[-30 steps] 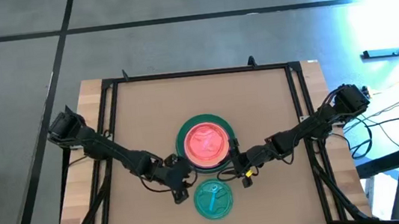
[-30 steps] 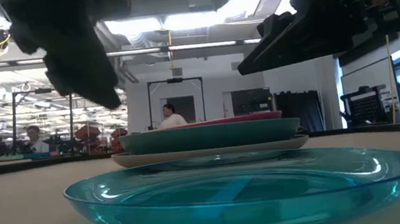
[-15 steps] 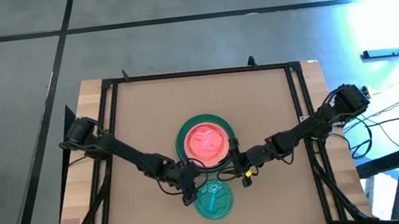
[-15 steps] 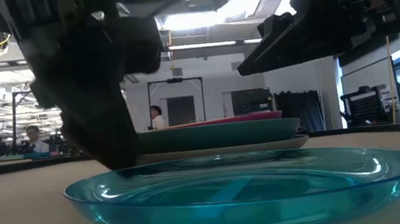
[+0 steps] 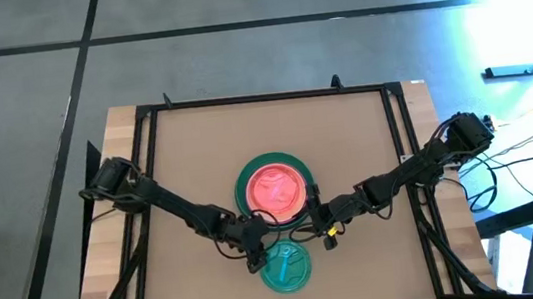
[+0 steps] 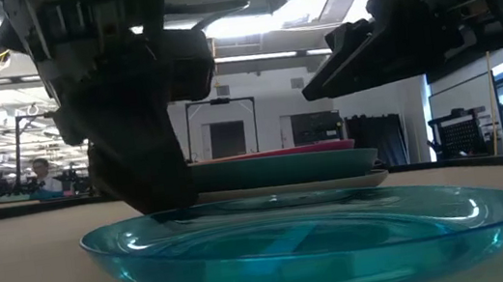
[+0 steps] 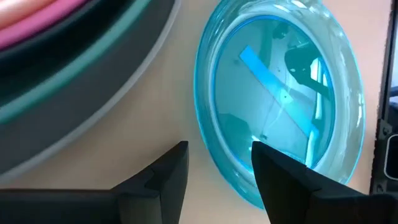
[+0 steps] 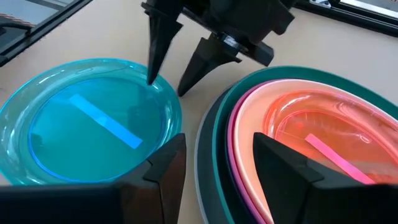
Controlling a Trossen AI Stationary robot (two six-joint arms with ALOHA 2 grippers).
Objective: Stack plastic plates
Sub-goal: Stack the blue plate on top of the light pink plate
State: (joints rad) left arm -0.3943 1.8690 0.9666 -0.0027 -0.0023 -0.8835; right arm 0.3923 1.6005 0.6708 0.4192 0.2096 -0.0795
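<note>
A workshop with ceiling lights and distant people lies beyond the tan bench (image 5: 346, 140). Nearest, at six o'clock on the bench, sits the light blue plate (image 5: 286, 267). The left pincer (image 8: 169, 61) straddles its rim at ten o'clock, fingers apart, one inside and one outside. Just beyond, at centre, stands the stack of plates (image 5: 273, 189), pink on top, teal and grey beneath. The right pincer (image 5: 318, 226) hangs with its fingers apart beside the stack at five o'clock. The clear plate is shallow and slick; a closing grip may skid off or nudge it against the stack. Both wrist views show the rim between the left fingers; the low view hides it.
</note>
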